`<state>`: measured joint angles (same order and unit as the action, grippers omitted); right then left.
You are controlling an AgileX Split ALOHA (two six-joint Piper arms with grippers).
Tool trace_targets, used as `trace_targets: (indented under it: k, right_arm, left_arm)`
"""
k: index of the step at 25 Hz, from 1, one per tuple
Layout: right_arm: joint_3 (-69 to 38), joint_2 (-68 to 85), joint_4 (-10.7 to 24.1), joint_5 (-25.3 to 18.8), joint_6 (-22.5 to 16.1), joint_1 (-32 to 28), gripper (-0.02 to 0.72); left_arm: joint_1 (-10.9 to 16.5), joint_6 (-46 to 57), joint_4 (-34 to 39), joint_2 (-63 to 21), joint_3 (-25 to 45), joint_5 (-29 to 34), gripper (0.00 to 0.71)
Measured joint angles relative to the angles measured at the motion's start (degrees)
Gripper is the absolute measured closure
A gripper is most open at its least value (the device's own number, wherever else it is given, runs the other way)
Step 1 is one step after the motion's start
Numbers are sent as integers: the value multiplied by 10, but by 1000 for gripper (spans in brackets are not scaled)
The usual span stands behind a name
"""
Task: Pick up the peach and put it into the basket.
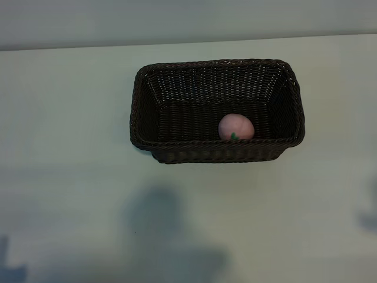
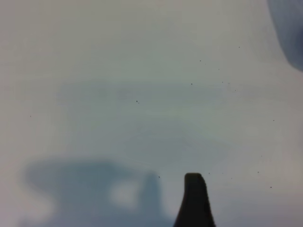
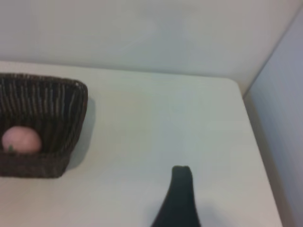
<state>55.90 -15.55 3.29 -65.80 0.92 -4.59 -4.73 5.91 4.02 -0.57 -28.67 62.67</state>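
Observation:
The pale-pink peach (image 1: 236, 127) lies inside the dark-brown woven basket (image 1: 217, 153), against its near wall and right of the middle. In the right wrist view the peach (image 3: 20, 140) sits in the basket (image 3: 52, 101) well off to one side of my right gripper, of which one dark finger (image 3: 180, 198) shows above the bare table. My left gripper shows one dark finger (image 2: 194, 201) over bare table, with its shadow beside it. Both grippers are open and hold nothing. Neither arm appears in the exterior view.
The white table (image 1: 70, 177) spreads wide to the left, right and front of the basket. Soft shadows fall on its near part (image 1: 165, 236). A pale wall runs along the far edge (image 1: 188, 20). The table's corner and side edge (image 3: 239, 94) lie beyond the right gripper.

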Motion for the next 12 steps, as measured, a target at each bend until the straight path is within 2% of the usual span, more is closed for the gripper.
trace_targets:
  k: [12]
  right_arm:
    - [-159, 160, 6, 17, -14, 18, 106]
  left_arm:
    - [0, 0, 0, 0, 0, 0, 158]
